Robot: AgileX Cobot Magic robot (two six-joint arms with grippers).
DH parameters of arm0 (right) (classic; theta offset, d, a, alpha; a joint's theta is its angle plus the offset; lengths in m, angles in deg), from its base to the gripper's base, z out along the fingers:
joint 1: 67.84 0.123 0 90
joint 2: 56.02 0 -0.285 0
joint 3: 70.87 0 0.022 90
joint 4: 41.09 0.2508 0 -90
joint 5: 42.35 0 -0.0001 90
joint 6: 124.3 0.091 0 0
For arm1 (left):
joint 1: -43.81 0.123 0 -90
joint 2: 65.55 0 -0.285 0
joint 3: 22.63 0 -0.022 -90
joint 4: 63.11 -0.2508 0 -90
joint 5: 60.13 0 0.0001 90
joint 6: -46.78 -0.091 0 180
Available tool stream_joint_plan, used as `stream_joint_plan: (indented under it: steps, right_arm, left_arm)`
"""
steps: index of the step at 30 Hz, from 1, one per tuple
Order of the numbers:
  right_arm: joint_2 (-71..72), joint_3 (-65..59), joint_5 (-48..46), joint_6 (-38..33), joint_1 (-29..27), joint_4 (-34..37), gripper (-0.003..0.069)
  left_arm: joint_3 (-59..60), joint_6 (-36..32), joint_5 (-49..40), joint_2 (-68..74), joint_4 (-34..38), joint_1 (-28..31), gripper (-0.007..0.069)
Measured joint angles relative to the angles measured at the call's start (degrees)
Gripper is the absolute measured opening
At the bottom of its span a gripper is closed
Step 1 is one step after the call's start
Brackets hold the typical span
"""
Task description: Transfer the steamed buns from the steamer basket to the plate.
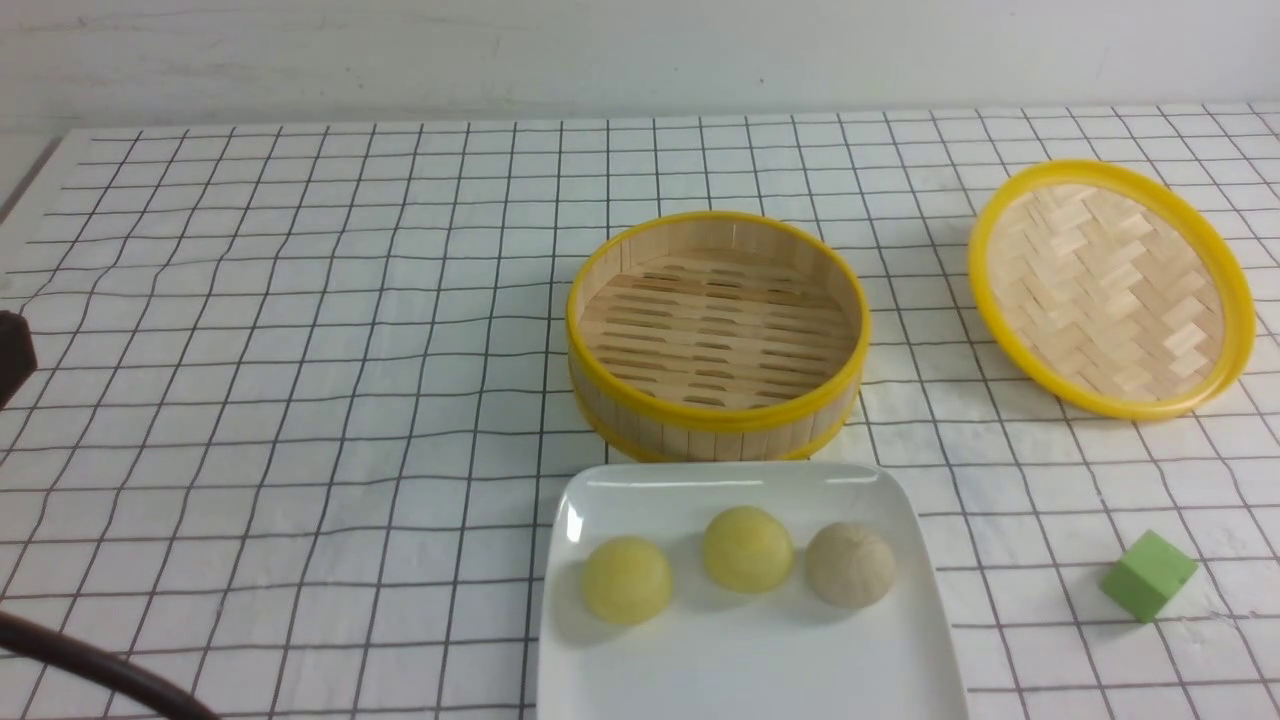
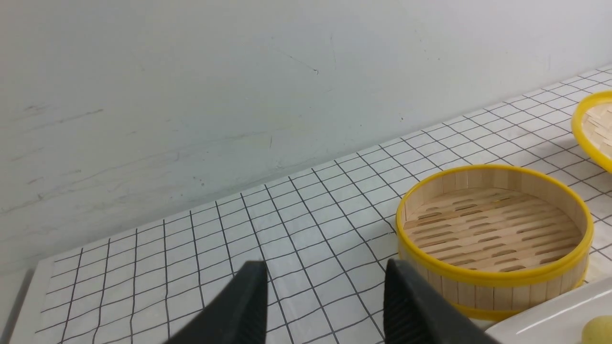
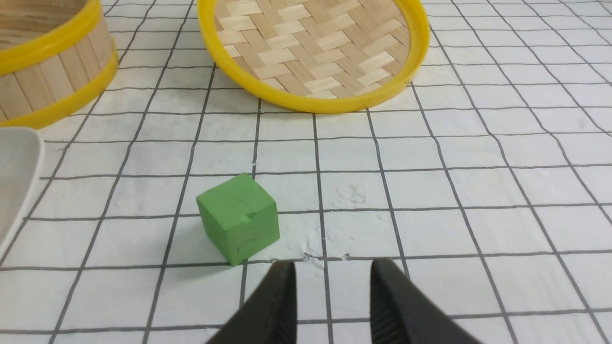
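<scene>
Task status: complete as far as the views show. Steamer basket empty, slatted floor fully exposed. All three steamed buns resting on the plate, set in a loose row across its far half: two pale yellow ones at left and centre, one beige-white one at right, the centre and right buns close beside each other. Nothing left to transfer; only arm retraction, if any, appears outstanding.

Left gripper: fingers spread wide, nothing between them, positioned to the left of the basket, clear of it. Right gripper: fingers parted by a narrower gap, nothing pinched, hovering near the green cube, not touching it.

Materials and shapes:
- Basket: round, deep, upright wooden-strip wall, glossy yellow rim bands top and bottom, bamboo slat floor with slots.
- Plate: glossy white, rounded-square, raised rim, directly near side of the basket.
- Yellow buns: smooth, matte domes. Beige bun: slightly rough top.
- Woven lid: shallow, herringbone bamboo weave, yellow rim, tilted, far right.
- Cube: matte green, sharp edges, near right.
- Table cover: white cloth with black grid, mildly wrinkled.
</scene>
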Motion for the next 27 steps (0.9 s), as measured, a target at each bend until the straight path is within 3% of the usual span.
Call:
stream_joint_plan:
  steps: [13, 27]
  right_arm:
    - [0.0, 0.0, 0.0, 0.0, 0.0, 0.0, 0.0243]
    - [0.0, 0.0, 0.0, 0.0, 0.0, 0.0, 0.0243]
  left_arm:
    - [0.0, 2.31, 0.0, 0.0, 2.32, 0.0, 0.0332]
    - [0.0, 8.29, -8.06, 0.0, -1.29, 0.0, 0.0326]
